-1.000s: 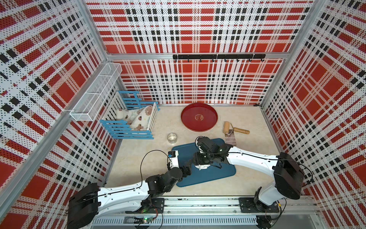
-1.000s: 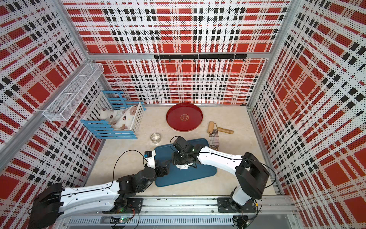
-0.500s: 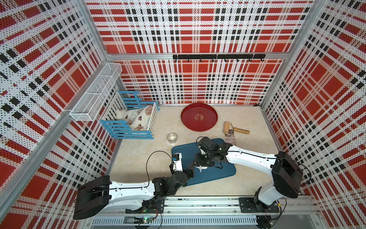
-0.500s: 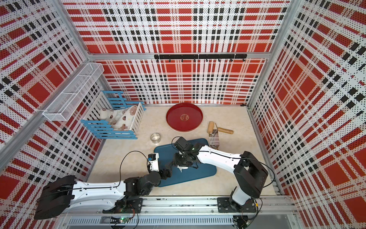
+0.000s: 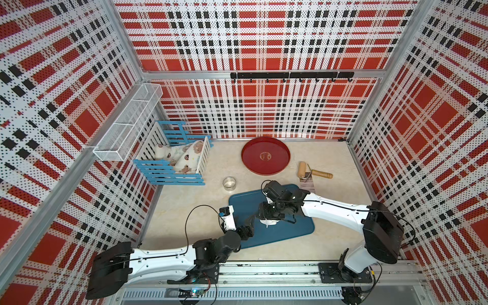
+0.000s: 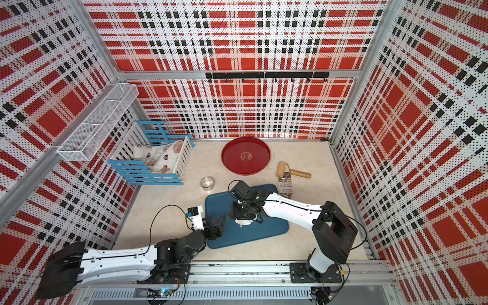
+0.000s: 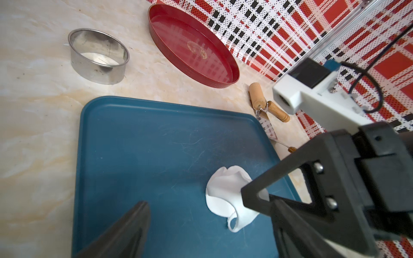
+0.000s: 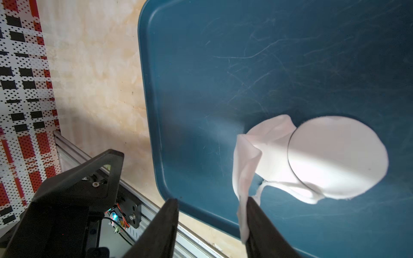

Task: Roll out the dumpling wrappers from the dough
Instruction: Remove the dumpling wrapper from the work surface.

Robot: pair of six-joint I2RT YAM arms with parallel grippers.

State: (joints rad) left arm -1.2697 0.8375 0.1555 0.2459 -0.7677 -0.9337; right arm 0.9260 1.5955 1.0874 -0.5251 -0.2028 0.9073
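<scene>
Right now I see my right gripper, jaws apart above the blue tray, with a ragged strip of dough stuck to one fingertip and trailing to the round dumpling wrapper lying flat mid-tray; my left gripper, spread wide, hangs just beside.

One wrapper, one dough scrap, one ring.
</scene>
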